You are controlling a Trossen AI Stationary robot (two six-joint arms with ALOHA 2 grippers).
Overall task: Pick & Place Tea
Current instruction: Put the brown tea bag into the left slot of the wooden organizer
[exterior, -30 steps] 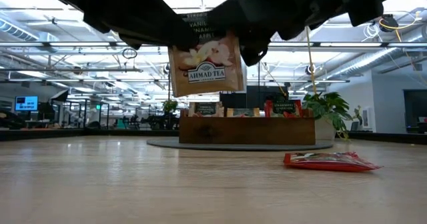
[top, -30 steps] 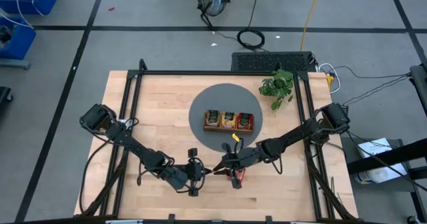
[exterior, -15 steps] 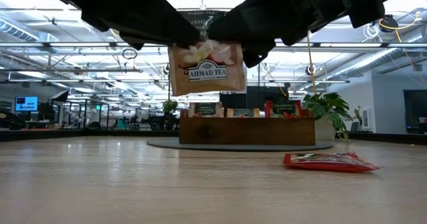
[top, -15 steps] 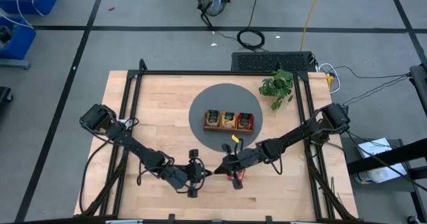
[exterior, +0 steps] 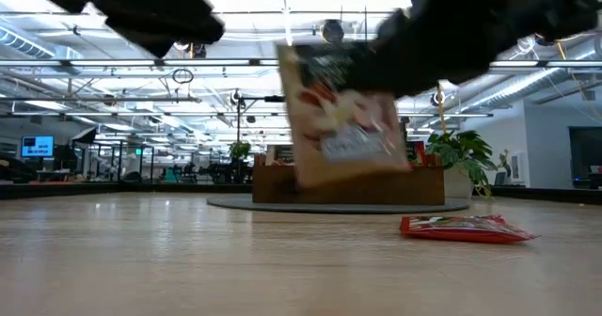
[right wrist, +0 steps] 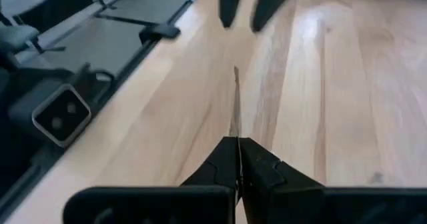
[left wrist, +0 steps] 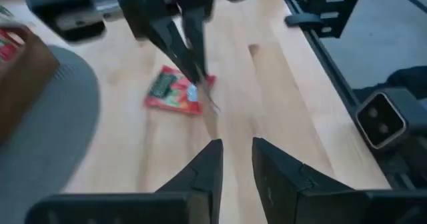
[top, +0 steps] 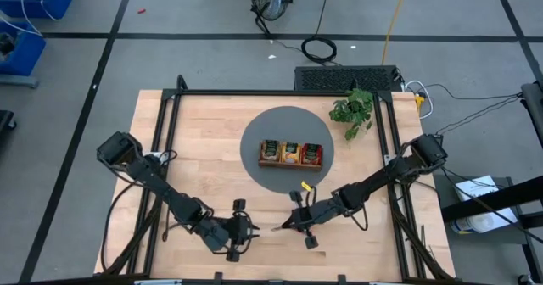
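Handover done: left gripper (left wrist: 235,159) has let go and backed off, fingers slightly apart, empty. Right gripper (right wrist: 238,151) clamped on cream tea sachet (exterior: 346,126), lifted above table's front half. Red sachet (exterior: 466,227) lies nearby. Carry step; next needs aiming into wooden tray (top: 291,153) compartment.

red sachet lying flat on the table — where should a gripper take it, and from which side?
Judging by its pose, the red sachet lies flat on the wooden table, its sealed edges a little raised. Come down from above and pinch one short edge. A level approach would likely only push it along.
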